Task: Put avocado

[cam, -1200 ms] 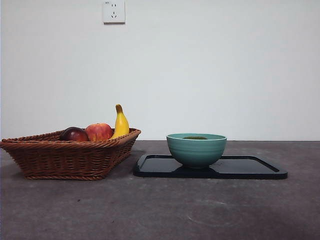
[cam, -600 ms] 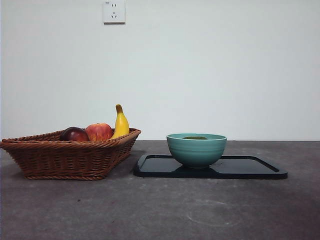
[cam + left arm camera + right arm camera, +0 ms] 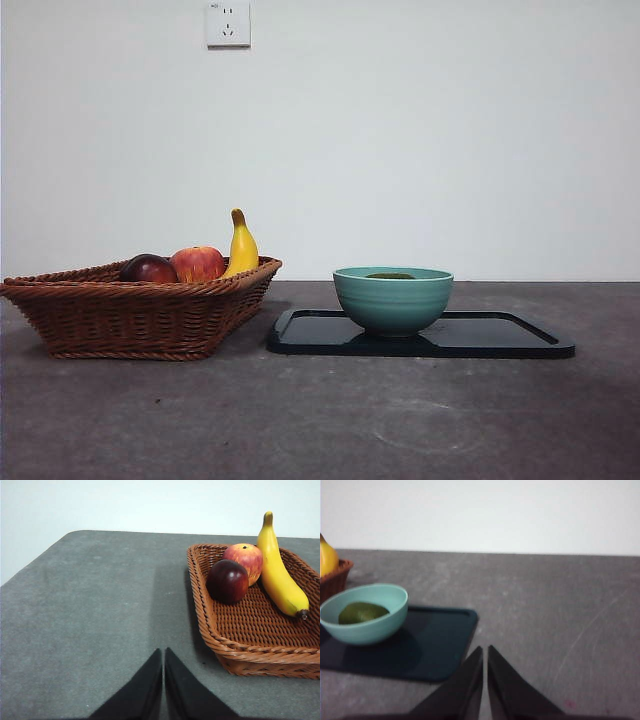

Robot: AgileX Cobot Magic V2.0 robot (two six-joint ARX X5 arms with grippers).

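The dark green avocado (image 3: 362, 613) lies inside the teal bowl (image 3: 365, 615). In the front view only its top (image 3: 390, 275) shows above the rim of the bowl (image 3: 392, 300), which stands on a black tray (image 3: 500, 340). My right gripper (image 3: 485, 652) is shut and empty, back from the tray's near corner. My left gripper (image 3: 163, 655) is shut and empty over bare table beside the wicker basket (image 3: 250, 650). Neither gripper shows in the front view.
The wicker basket (image 3: 140, 310) stands left of the tray and holds a dark red-purple fruit (image 3: 148, 268), a red apple (image 3: 198, 263) and a banana (image 3: 241, 246). The black tray (image 3: 435, 645) lies on the grey table. A wall socket (image 3: 227, 23) is high on the wall.
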